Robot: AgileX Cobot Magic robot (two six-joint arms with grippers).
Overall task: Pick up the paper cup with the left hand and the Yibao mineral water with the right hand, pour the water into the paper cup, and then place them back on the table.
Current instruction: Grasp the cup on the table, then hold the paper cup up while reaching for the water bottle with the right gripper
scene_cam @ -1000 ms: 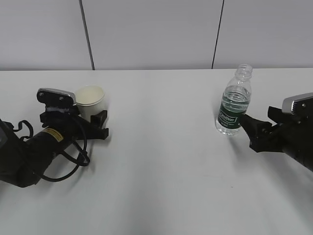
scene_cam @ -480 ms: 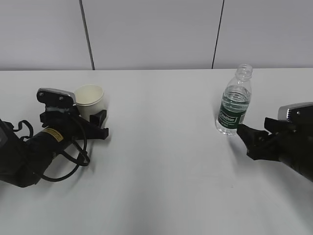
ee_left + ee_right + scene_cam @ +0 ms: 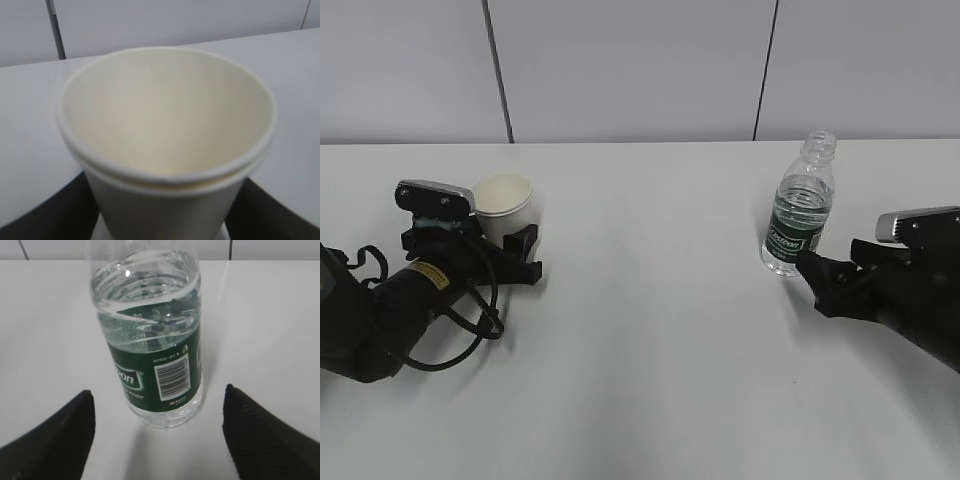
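Two pincers: the left pincer grips the paper cup at far left; the right pincer is open, bottle just ahead, not between its tips. Risks: squeezing crushes the thin cup; a fingertip nudge topples the capless bottle, spilling. Surface otherwise bare; nothing blocks.

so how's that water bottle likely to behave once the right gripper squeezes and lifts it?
The Yibao mineral water bottle looks thin, ribbed plastic, so it probably flexes under a squeeze. It is uncapped and mostly full, so squeezing or tilting may spill. Tall on a narrow base, it could tip if nudged.
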